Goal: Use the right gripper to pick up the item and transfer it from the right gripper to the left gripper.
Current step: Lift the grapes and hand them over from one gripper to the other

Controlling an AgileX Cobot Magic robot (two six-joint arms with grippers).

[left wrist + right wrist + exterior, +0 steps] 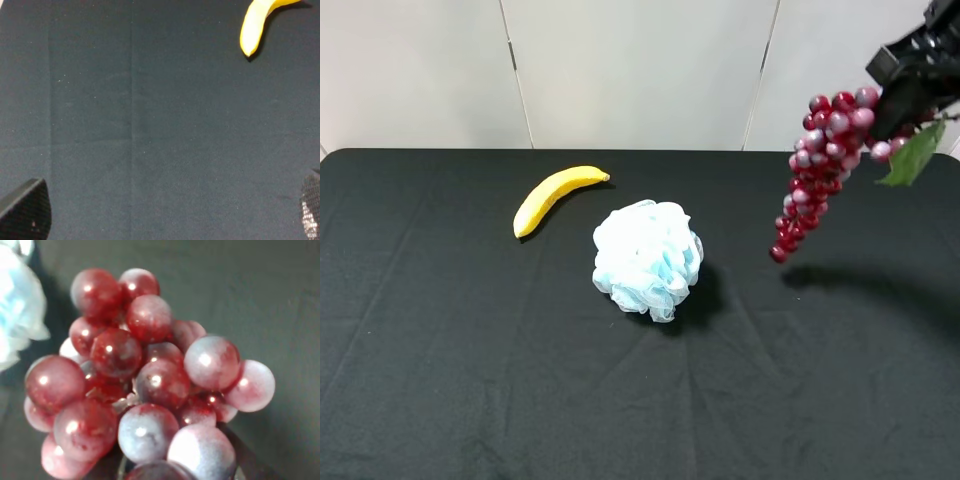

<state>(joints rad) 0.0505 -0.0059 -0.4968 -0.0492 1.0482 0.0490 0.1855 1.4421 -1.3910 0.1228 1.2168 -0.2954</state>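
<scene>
Exterior high view: my right claw, a blocky angular black housing with black fingers, is clamping the long bunch of glossy dark-red and pinkish fake grapes at its stem end, just beside the single green leaf. It is holding the bunch in the air at about 2 o'clock from the fluffy pale-blue and white mesh puff. The bunch is hanging clear of the black tablecloth, with its thin tip pointing downward. The curved yellow banana is lying at about 10 o'clock from the puff, well apart from the bunch. Right wrist view: the round shiny beads are crowding the frame. Left wrist view: my left claw is standing wide open and empty over bare cloth, and it is not appearing in the exterior high view. I am judging the bunch to be light, its beads hard, smooth and therefore slippery. It seems loosely jointed, so it is likely to be swaying rather than behaving as a stiff bar. The best hold for the left claw is probably the thick middle below my right fingers, where the packed beads would be wedging between the pads, and not the narrow tip.
</scene>
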